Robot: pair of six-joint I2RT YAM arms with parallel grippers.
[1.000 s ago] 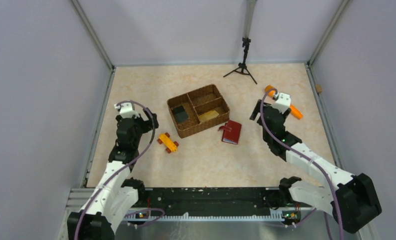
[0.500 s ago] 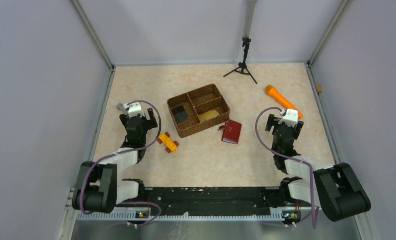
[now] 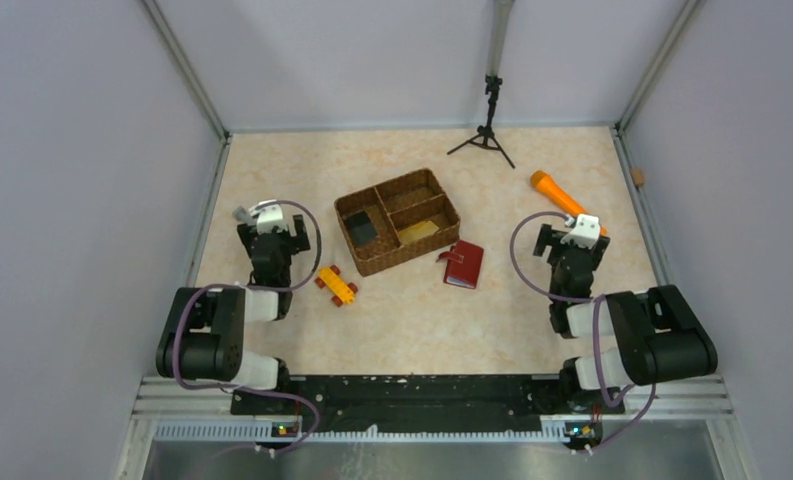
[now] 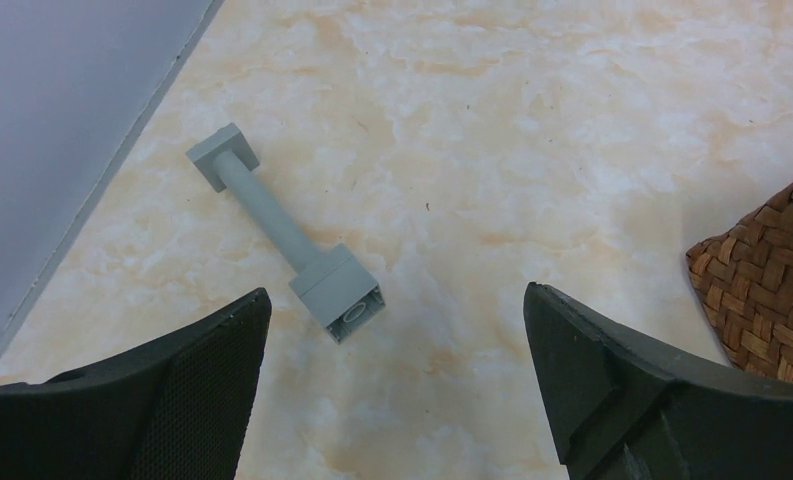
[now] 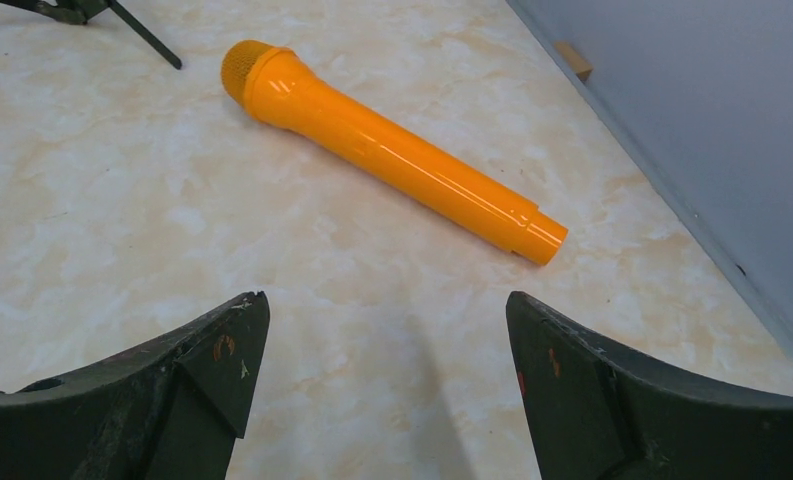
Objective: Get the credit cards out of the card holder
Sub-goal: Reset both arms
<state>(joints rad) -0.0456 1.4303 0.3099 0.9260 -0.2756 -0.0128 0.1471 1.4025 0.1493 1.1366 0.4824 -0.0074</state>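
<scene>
The dark red card holder (image 3: 463, 264) lies shut on the table, just right of the wicker basket's front corner. A black card (image 3: 362, 230) lies in the basket's left compartment. A tan-gold card (image 3: 419, 230) lies in its front right compartment. My left gripper (image 3: 270, 240) is open and empty at the table's left, apart from the holder; its wrist view (image 4: 397, 297) shows bare table between the fingers. My right gripper (image 3: 572, 245) is open and empty to the holder's right; its wrist view (image 5: 387, 300) shows bare table too.
The brown wicker basket (image 3: 442, 200) stands mid-table, its corner in the left wrist view (image 4: 767, 280). An orange-yellow toy car (image 3: 336, 284) lies left of the holder. A grey peg (image 4: 287, 235) lies before the left gripper. An orange microphone (image 5: 392, 150) lies before the right gripper. A black tripod (image 3: 487, 130) stands at the back.
Both arms have folded back toward their bases and both grippers have come down close to the table. The right gripper drew back off the orange microphone. The holder, basket and cards have not moved.
</scene>
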